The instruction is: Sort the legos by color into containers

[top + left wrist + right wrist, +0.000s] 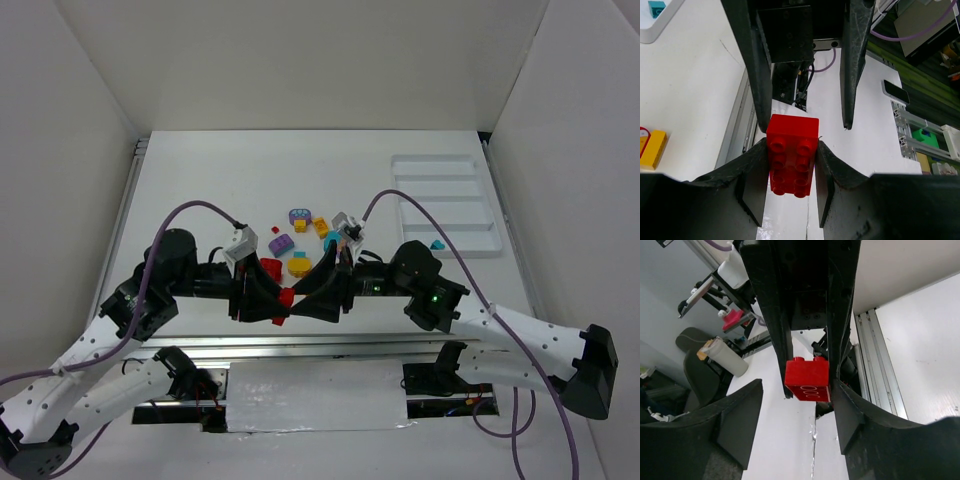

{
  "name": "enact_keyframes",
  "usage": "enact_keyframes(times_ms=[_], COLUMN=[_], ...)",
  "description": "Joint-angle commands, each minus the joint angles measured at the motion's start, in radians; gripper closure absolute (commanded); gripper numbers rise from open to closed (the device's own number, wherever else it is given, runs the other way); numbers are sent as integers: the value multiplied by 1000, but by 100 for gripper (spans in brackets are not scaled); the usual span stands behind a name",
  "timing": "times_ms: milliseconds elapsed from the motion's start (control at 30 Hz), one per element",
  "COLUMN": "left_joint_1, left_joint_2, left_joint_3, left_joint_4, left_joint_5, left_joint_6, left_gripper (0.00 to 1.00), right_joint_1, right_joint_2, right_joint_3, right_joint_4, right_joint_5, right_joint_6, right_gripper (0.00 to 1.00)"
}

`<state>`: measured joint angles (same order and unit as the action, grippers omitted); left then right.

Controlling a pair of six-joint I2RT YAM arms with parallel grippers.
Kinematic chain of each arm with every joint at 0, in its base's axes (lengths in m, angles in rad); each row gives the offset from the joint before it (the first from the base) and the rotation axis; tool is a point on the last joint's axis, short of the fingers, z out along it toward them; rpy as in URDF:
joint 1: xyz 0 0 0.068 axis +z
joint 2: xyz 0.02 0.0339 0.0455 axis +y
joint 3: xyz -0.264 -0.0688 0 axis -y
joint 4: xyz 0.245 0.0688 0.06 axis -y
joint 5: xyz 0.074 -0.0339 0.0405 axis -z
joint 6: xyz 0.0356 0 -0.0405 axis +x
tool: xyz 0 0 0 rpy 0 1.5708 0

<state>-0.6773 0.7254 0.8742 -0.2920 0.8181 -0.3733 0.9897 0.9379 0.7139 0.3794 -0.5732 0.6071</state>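
Nearest the arm bases, over the near edge of the surface (200,190), the red brick (792,155) hangs in the air. The left pincer (791,172) is clamped on two opposite flat walls of it, with the studded face toward the left wrist camera. The right pincer (799,385) reaches in from the other side, its jaws part open and astride the red brick. In the right wrist view one finger (850,415) sits at or against the brick's wall and the other stands well apart, so it has no grip yet. This looks like a handover.

Handling, as a judgement:
- The red brick is light, hard, rigid plastic and will not squash or break.
- Its walls are glossy, so it can slip or twist if pinched off-centre.
- The best hold is on flat opposite walls, pads square, on the part sticking out past the left fingers. The studs should be avoided.
- The left pincer should let go only once both right pads are seated.

Beyond the red brick, the loose legos (298,240) sit clustered on the surface: purple, yellow, orange, teal and two more red. Farther off and to the right of the red brick lies the white tray (470,160). One teal brick (437,244) is in its nearest compartment. None of the four compartments shows any red.
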Motion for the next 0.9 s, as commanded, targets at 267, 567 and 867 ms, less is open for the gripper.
enact_keyframes(times_ms=[267, 567, 867], left_joint_1=[5, 5, 5], left_joint_2=[-15, -21, -46], left_joint_3=[5, 12, 84], left_joint_4=[13, -25, -310], left_joint_5=[21, -83, -1132], left_joint_6=[11, 8, -208], left_gripper=[100, 1, 0], right_joint_1=[75, 78, -204], right_joint_2=[52, 50, 19], right_joint_3=[99, 82, 42], right_joint_4=[12, -48, -391], right_joint_5=[91, 226, 663], right_joint_6=[-86, -124, -49], right_gripper=[63, 100, 100])
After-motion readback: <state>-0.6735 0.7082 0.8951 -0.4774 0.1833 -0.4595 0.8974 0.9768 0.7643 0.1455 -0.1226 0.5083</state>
